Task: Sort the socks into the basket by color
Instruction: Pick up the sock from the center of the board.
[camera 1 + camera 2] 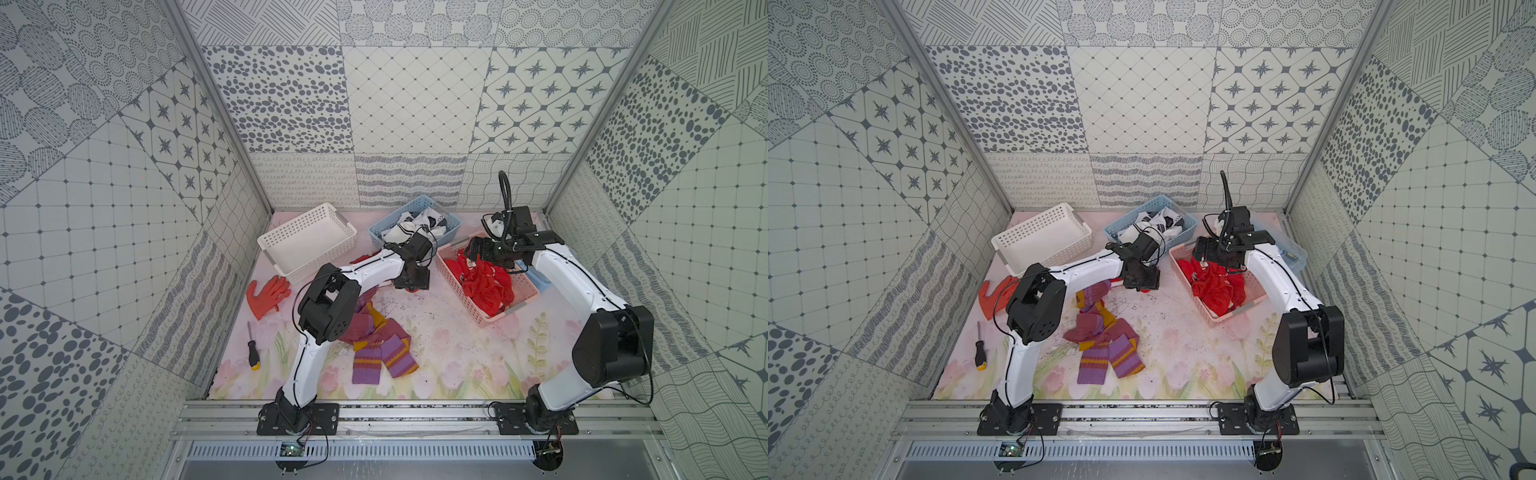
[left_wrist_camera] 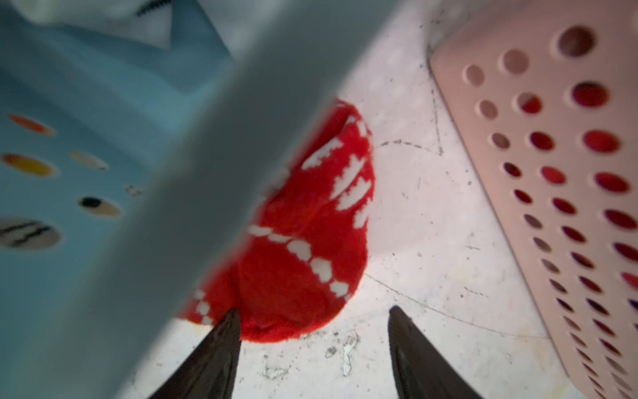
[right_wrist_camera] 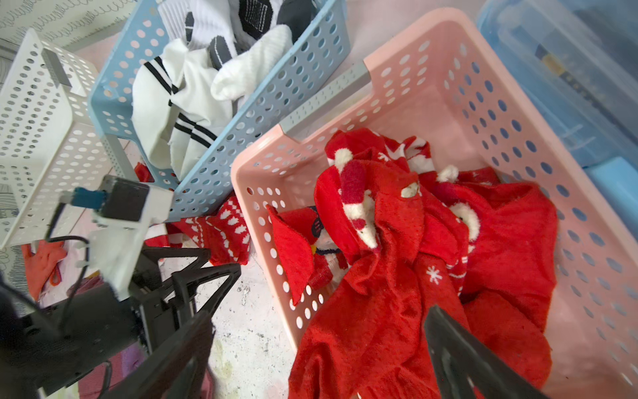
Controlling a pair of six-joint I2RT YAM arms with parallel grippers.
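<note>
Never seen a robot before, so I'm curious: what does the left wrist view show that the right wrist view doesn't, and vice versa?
Left wrist only: the open left gripper seen from within, one fingertip at the edge of the loose red sock. Right wrist only: the open right gripper, white basket, orange glove, and red socks heaped inside the pink basket. Both: the loose red sock between blue basket and pink basket, white socks in the blue one.

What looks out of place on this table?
A red knit sock with white marks lies on the mat between the blue plastic basket and the pink plastic basket, outside both. An orange rubbery glove and a screwdriver aren't socks.
</note>
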